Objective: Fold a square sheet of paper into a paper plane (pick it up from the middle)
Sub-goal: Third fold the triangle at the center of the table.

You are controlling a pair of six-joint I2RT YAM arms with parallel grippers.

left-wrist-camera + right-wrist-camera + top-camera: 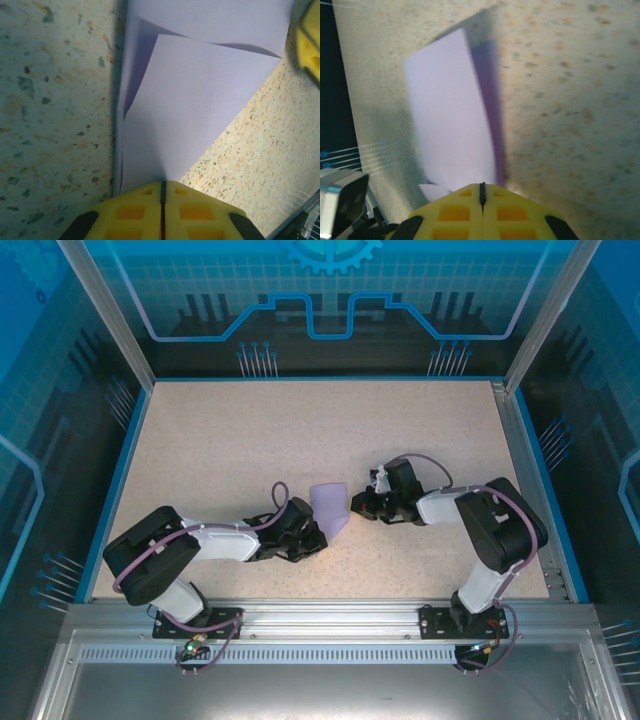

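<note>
**Left tool (162,189) clamped on the folded sheet (330,506), right tool closed beside it.**
The left tool's fingers are pressed together, with the sheet's near corner pinched in their seam. A folded flap lies over the lower layer, its diagonal edge running up to the right. The sheet sits between the two tools, near the middle of the worktop (250,430). The right tool's fingers are also together, just off the sheet's right edge, where a layer lifts and casts a shadow.
</note>
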